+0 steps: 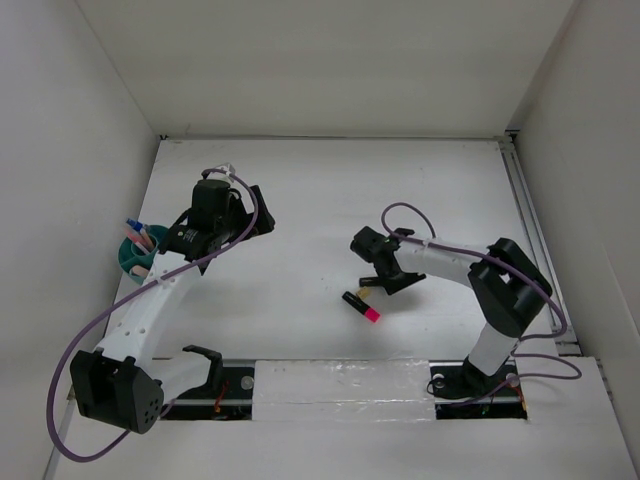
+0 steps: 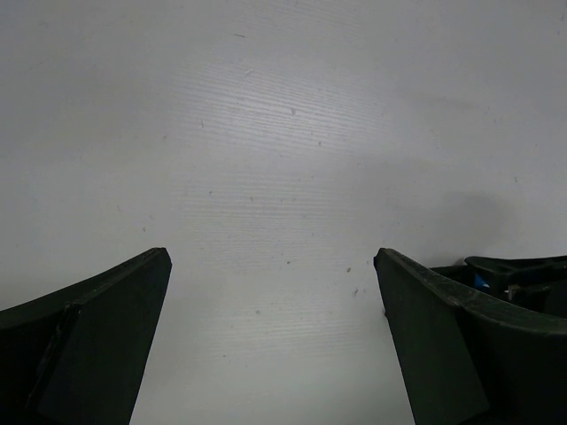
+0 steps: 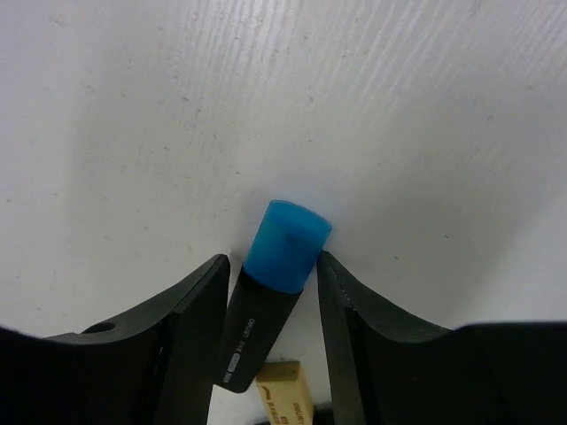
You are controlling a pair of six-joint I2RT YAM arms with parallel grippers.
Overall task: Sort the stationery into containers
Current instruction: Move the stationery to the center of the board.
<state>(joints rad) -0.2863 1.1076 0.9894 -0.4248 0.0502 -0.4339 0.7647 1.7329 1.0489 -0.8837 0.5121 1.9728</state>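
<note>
Right tool (image 3: 273, 261) straddling blue-ended marker (image 3: 283, 243), grip unclear, marker partly seen overhead, left tool (image 2: 270, 257) apart

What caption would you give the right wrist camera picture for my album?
Right gripper straddles a blue-ended black marker lying on the white table, tan eraser beside it.

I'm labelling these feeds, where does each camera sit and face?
Top: high behind the robot, looking down on the table; left arm and right arm show.
Left wrist: faces the table; open left gripper at the bottom.
Right wrist: faces the table; blue-ended marker inside the right gripper.
Shared: top and right wrist both show the right gripper.
</note>
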